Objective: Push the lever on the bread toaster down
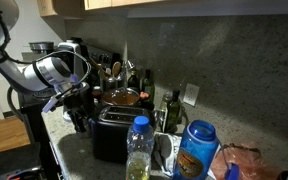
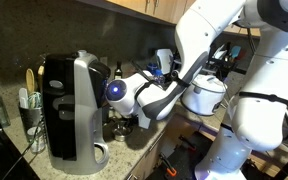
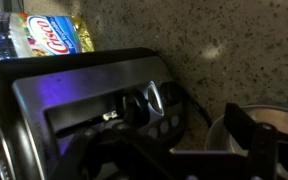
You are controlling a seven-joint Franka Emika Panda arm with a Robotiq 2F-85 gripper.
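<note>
The bread toaster (image 1: 111, 133) is a glossy black box on the counter, next to a clear cooking oil bottle (image 1: 138, 148). In the wrist view the toaster (image 3: 79, 95) fills the left. Its end face shows a lever slot (image 3: 114, 115), a round knob (image 3: 154, 100) and small buttons. My gripper (image 1: 79, 100) hangs just above and beside the toaster's end. Its dark fingers (image 3: 174, 160) are spread apart and hold nothing. In an exterior view the gripper (image 2: 122, 125) sits low behind the coffee maker, and the toaster is hidden there.
A tall dark coffee maker (image 2: 69, 110) stands beside the arm. A pot (image 1: 122, 98) sits by the toaster's lever end and shows at the right of the wrist view (image 3: 264, 125). A blue bottle (image 1: 196, 150), a bread bag (image 3: 49, 35) and a utensil holder (image 2: 29, 115) crowd the counter.
</note>
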